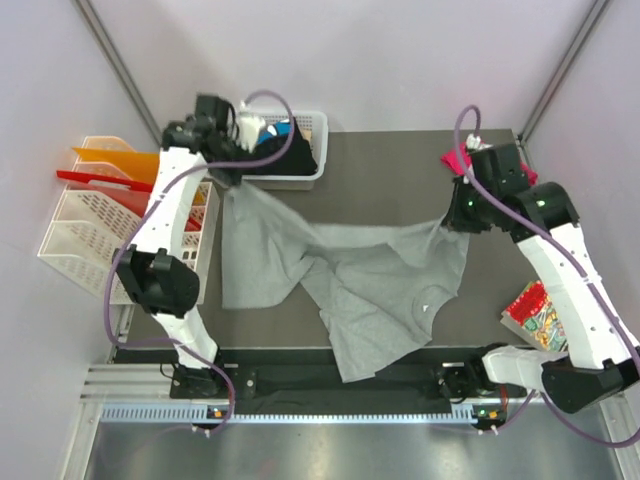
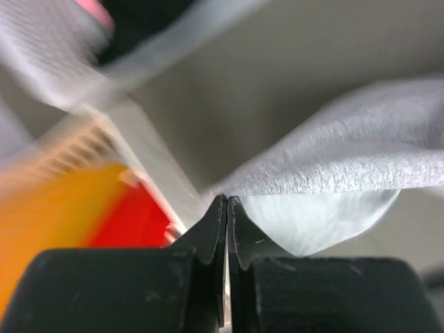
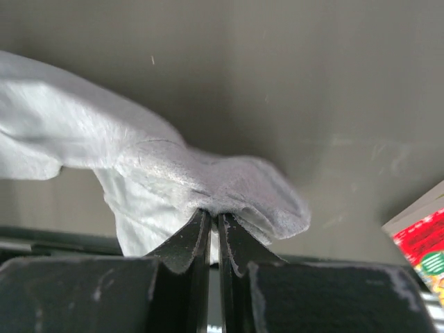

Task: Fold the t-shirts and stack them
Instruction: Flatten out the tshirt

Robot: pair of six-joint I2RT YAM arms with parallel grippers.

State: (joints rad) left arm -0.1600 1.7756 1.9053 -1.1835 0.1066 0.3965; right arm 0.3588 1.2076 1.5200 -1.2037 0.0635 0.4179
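The grey t-shirt (image 1: 350,285) is soft, matte knit cloth. It lies rumpled across the dark, smooth desk (image 1: 390,165), with deep creases running toward its two raised corners.

The left end effector (image 1: 228,178) is closed on the shirt's far-left corner. In the left wrist view, its black tips (image 2: 227,201) meet with the fuzzy cloth (image 2: 347,159) fanning out from the pinch. The right end effector (image 1: 448,222) is clamped on the far-right corner. In the right wrist view, its tips (image 3: 214,218) hold a bunched fold of the cloth (image 3: 173,173) above the desk. Between the two grips the shirt sags, and its lower part reaches the desk's near edge.

A white slotted plastic basket (image 1: 312,178) at the far edge holds the black t-shirts (image 1: 295,152), which have blue-white patches. The pink t-shirt (image 1: 455,160) lies crumpled behind the right arm.

A glossy red patterned snack packet (image 1: 535,312) lies near the right edge. White lattice racks (image 1: 75,235) beside the desk's left edge hold orange and red folders (image 1: 110,170).
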